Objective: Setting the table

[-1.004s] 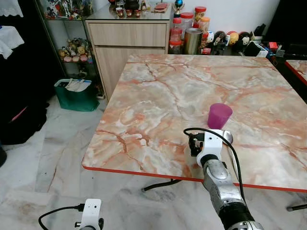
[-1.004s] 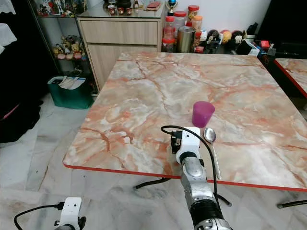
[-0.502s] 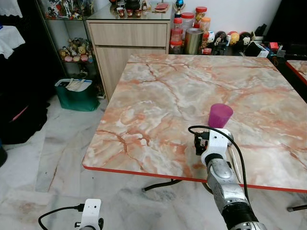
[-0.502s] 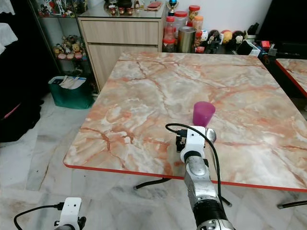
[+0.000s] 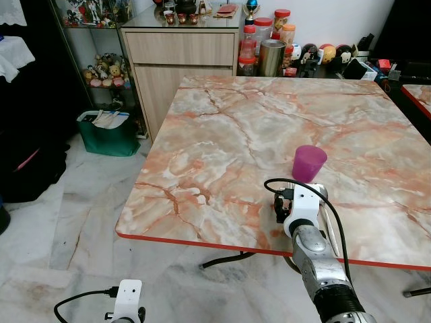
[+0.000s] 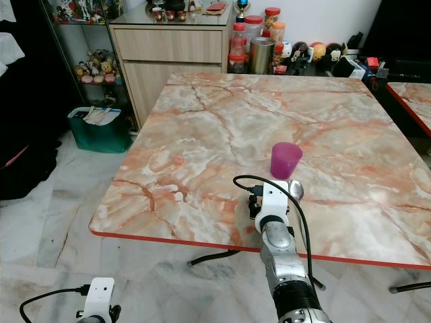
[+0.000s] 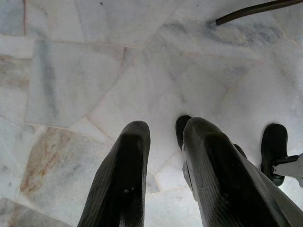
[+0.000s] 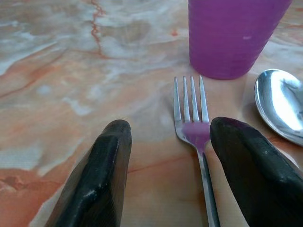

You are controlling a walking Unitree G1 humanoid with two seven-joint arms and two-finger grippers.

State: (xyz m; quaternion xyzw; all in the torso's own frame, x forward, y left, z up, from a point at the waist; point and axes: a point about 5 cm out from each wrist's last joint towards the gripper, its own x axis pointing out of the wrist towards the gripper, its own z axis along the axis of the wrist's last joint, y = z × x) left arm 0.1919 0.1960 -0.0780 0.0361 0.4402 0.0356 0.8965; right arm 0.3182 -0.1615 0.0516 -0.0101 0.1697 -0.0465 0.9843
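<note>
Now the right pincer (image 8: pixel 163 156), fingers spread wide and empty, is lining up on the fork (image 8: pixel 196 142) lying beside the purple cup (image 8: pixel 232 35) and spoon (image 8: pixel 279 106) on the surface (image 5: pixel 236 134).

You get bright, even room light with soft shadows. The marble table (image 5: pixel 269 128) carries a pale sheen toward 12 o'clock, and the left edge of the view at 9 o'clock falls into darkness. Up close, the spoon (image 8: pixel 279 104) glares and the black fingers (image 8: pixel 94 184) blur.

No readable text — jars, tins on cabinet too small, labels blurred.
</note>
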